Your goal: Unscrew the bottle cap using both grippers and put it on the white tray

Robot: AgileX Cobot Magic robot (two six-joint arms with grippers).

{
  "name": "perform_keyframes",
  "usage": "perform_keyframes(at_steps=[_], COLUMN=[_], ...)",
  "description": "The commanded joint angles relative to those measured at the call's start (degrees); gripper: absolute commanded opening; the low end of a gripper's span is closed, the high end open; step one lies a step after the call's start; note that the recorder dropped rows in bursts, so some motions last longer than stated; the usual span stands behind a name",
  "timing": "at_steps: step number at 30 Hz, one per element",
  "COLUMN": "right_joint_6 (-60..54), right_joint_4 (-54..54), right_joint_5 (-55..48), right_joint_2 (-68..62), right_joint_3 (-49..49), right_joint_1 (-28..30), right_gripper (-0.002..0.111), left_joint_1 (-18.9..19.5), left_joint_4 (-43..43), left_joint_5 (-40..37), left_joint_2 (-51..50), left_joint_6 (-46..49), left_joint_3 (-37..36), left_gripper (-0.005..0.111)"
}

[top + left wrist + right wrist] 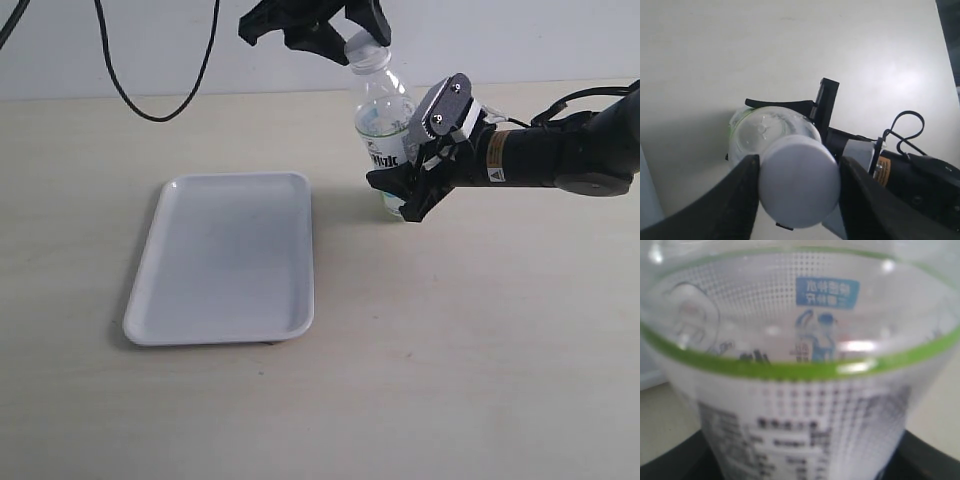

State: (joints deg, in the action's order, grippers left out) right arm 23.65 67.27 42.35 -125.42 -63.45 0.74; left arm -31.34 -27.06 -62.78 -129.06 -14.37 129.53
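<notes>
Nearest in the exterior view, the white tray lies flat on the pale table, left of the middle, with nothing on it. Its long sides run away from the camera.

Farther back and to the right, well apart from the tray, is the bottle. It is clear plastic with a white label and dark lettering, and its neck leans a little toward the left of that view. The right end effector reaches in from the right on a black cylindrical arm. Two black jaws are clamped on the bottle's labelled lower half. From the right wrist view the bottle fills the picture, showing a green band and blurred print. Its base shows below the jaws, but I cannot tell whether it rests on the table.

Above, the bottle cap sits on the neck. The all-black left end effector comes down from the top edge and grips it. In the left wrist view, both black fingers press against opposite sides of the white cap.

Behind everything, a black cable hangs in a loop against the pale wall.
</notes>
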Motion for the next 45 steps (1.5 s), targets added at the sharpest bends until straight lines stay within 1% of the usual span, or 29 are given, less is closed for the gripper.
perform_keyframes(at_steps=[1,5,9,12,18,22,25,28,31,33,35,37,40,44,45], right_joint_6=[0.22,0.22,0.22,0.22,0.22,0.22,0.22,0.22,0.22,0.96,1.07,1.07,1.07,1.58,2.56], right_joint_4=[1.59,1.59,1.59,1.70,1.70,1.70,1.81,1.81,1.81,1.81,1.81,1.71,1.70,0.95,0.42], right_joint_5=[-2.91,-2.91,-2.89,-2.24,-1.64,0.38,0.62,0.08,-0.78,-0.88,-1.01,-1.01,-1.12,-1.12,-1.38], right_joint_2=[-0.40,-0.40,-0.40,-0.40,-0.40,-0.40,-0.40,-0.40,-0.40,-0.40,-0.40,-0.40,-0.40,-0.40,-0.40], right_joint_3=[0.23,0.23,0.23,0.23,0.23,0.23,0.23,0.23,0.23,0.23,0.23,0.23,0.23,0.23,0.23], right_joint_1=[-0.12,-0.12,-0.12,-0.12,-0.12,-0.12,-0.12,-0.12,-0.12,-0.12,-0.12,-0.12,-0.12,-0.12,-0.12], right_gripper=[0.000,0.000,0.000,0.000,0.000,0.000,0.000,0.000,0.000,0.000,0.000,0.000,0.000,0.000,0.000], left_joint_1=[-0.24,-0.24,-0.48,-0.52,0.01,0.96,1.60,2.42,2.80,2.80,2.46,2.42,2.42,2.52,2.90], left_joint_4=[-0.07,-1.90,-3.71,-3.39,-0.41,-0.07,-0.07,-0.07,0.30,3.14,7.39,12.18,16.94,19.40,19.40], left_joint_5=[-0.41,0.64,3.40,5.54,5.83,5.35,4.61,3.34,0.48,-3.02,-7.04,-7.18,-7.18,-7.18,-4.81], left_joint_2=[0.21,0.21,0.43,1.03,2.67,3.83,4.57,5.03,5.14,5.14,4.91,4.51,4.51,4.51,4.51], left_joint_6=[-6.46,-12.03,-14.84,-14.97,-13.65,-7.68,-0.90,3.93,11.16,16.98,20.28,21.51,21.77,24.09,24.64], left_joint_3=[-0.08,-0.08,-0.08,-0.08,-0.08,-0.08,-0.08,-0.08,-0.08,-0.08,-0.08,-0.64,-4.82,-11.54,-15.89], left_gripper=[0.000,0.000,0.000,0.000,0.000,0.000,0.000,0.000,0.000,0.000,0.000,0.000,0.000,0.000,0.000])
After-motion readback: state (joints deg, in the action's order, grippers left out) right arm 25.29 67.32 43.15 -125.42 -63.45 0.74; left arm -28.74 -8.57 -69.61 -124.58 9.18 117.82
